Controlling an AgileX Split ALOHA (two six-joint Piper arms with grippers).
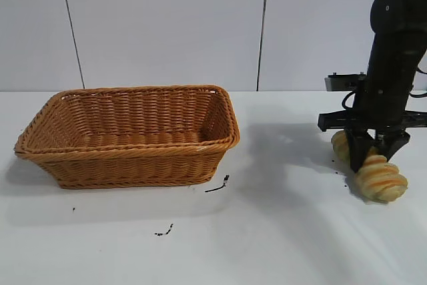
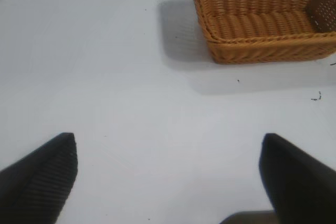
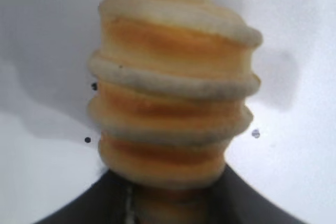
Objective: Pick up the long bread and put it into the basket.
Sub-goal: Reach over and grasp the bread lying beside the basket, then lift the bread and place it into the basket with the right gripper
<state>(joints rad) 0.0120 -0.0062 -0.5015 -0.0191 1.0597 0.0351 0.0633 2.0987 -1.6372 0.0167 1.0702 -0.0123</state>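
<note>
The long bread (image 1: pixel 375 174) is a tan loaf with orange-brown ridged stripes, lying on the white table at the far right. My right gripper (image 1: pixel 375 153) reaches straight down over its middle, fingers on either side, shut on it. In the right wrist view the long bread (image 3: pixel 170 90) fills the middle and its near end sits between the dark fingers (image 3: pixel 252 200). The basket (image 1: pixel 130 135), a large orange-brown wicker one, stands at the left and holds nothing. My left gripper (image 2: pixel 168 169) is open above bare table, with the basket (image 2: pixel 265 17) farther off.
Small dark crumbs and a thin dark scrap (image 1: pixel 219 185) lie on the white table (image 1: pixel 280 231) in front of the basket. A pale panelled wall stands behind.
</note>
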